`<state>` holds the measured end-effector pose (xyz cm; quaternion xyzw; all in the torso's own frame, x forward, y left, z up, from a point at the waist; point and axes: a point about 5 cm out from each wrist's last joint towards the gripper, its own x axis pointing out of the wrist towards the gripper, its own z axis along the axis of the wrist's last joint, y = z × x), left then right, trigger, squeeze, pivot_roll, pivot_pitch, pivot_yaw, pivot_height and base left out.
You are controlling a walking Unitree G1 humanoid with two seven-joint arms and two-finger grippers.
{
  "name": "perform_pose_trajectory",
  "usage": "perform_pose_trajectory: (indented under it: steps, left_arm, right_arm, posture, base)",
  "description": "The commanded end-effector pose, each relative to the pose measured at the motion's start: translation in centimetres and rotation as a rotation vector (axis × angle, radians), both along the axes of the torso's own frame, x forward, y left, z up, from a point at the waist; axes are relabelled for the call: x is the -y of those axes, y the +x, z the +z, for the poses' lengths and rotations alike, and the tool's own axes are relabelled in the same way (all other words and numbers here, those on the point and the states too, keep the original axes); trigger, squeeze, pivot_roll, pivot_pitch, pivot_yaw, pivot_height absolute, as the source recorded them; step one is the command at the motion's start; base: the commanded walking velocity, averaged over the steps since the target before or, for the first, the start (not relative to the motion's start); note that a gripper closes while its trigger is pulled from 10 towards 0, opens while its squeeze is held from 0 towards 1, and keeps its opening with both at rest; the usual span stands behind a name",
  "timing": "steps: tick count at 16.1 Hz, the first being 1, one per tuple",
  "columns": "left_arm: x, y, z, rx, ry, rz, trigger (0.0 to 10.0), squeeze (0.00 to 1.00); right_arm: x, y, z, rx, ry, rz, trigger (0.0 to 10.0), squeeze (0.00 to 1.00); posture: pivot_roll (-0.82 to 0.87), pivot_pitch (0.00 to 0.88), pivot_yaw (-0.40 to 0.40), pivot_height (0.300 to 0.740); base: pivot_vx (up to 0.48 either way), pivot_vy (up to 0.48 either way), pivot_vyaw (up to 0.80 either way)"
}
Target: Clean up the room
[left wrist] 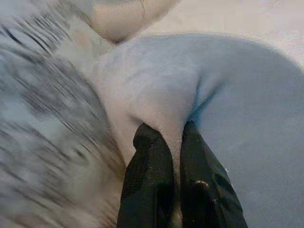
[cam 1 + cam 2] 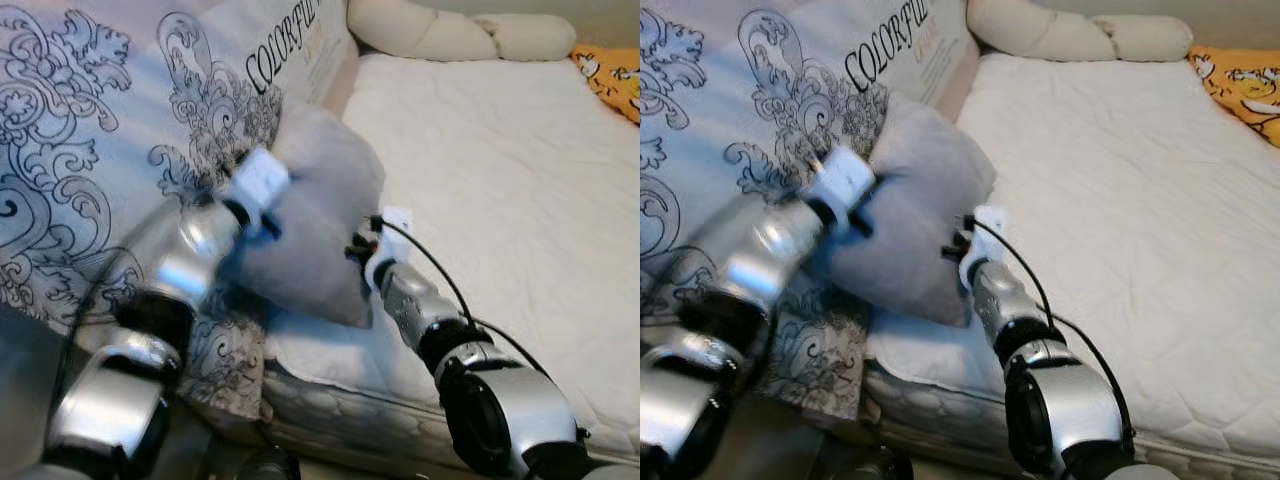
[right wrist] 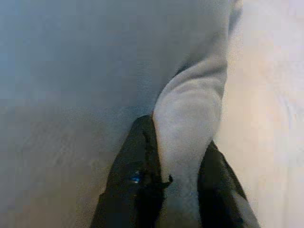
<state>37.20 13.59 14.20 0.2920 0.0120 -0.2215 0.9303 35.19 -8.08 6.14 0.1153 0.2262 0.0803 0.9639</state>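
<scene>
Left claw [image 1: 173,142] tips: buried in a pinched fold of the soft grey pillow [image 2: 315,215], ends out of sight.
Right claw [image 3: 183,152] tips: sunk in another fold, bases cut by the edge.
Patterned grey-and-white bedding [image 1: 42,118]: smeared by blur in the left wrist view.
Orange printed cushion [image 2: 610,75]: chopped off at the picture's side.
Pillow's lower corner: in view just left of the right arm.
</scene>
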Motion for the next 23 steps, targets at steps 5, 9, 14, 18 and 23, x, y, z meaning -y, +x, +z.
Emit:
perform_pose_trajectory:
  steps: [5, 9, 14, 18, 23]
  left_arm:
    - [0.1, 0.2, -0.8, 0.009, -0.015, 0.048, 10.0, 0.00]
    - [0.4, 0.8, 0.6, 0.072, -0.016, 0.011, 10.0, 1.00]
    - [0.6, 1.1, 3.8, 0.186, -0.145, -0.058, 10.0, 1.00]
    - [1.8, -0.2, 5.3, 0.248, -0.310, -0.118, 10.0, 1.00]
    - [3.6, -4.6, 4.1, 0.227, -0.405, -0.138, 10.0, 0.93]
  right_arm:
    - [1.8, -1.4, -1.9, 0.010, 0.080, -0.042, 10.0, 1.00]
    - [3.1, -2.1, -1.8, 0.168, 0.176, 0.005, 10.0, 1.00]
    - [4.7, -3.5, -1.2, 0.323, 0.240, -0.079, 10.0, 1.00]
    - [6.3, -3.8, 2.0, 0.503, 0.247, -0.129, 10.0, 1.00]
    - [5.3, -4.6, 6.4, 0.590, 0.199, -0.048, 10.0, 0.00]
  posture:
    - [0.17, 0.031, 0.073, 0.740]
    - [0.16, 0.000, 0.072, 0.740]
    - [0.13, 0.000, 0.084, 0.740]
    - [0.06, 0.000, 0.089, 0.740]
    - [0.01, 0.000, 0.080, 0.740]
  base:
    - [0.000, 0.000, 0.00]
    - [0.000, 0.000, 0.00]
    - [0.000, 0.000, 0.00]
    - [0.000, 0.000, 0.00]
    - [0.000, 0.000, 0.00]
